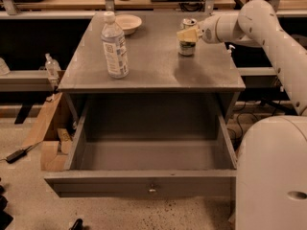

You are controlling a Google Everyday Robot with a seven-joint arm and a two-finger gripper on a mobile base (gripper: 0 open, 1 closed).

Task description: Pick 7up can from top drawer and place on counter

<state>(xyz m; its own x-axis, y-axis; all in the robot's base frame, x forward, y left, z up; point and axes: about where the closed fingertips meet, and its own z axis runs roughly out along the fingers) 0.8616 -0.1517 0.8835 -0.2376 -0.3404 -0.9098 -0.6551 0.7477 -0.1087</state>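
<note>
The 7up can (186, 46) stands upright at the back right of the grey counter (158, 68), its base on or just above the surface. My gripper (188, 34) reaches in from the right, and its yellowish fingers (184, 34) are closed around the can's upper half. The white arm (268, 32) runs back to the right. The top drawer (144, 186) is pulled fully open below the counter, and nothing shows inside it. Its small round knob (152, 189) is in the middle of the front panel.
A clear water bottle with a white label (115, 47) stands on the counter's left side, and a shallow bowl (127, 23) sits at the back left. Wooden benches with cables run behind. The robot's white body (271, 176) fills the lower right. Cardboard lies on the floor at left.
</note>
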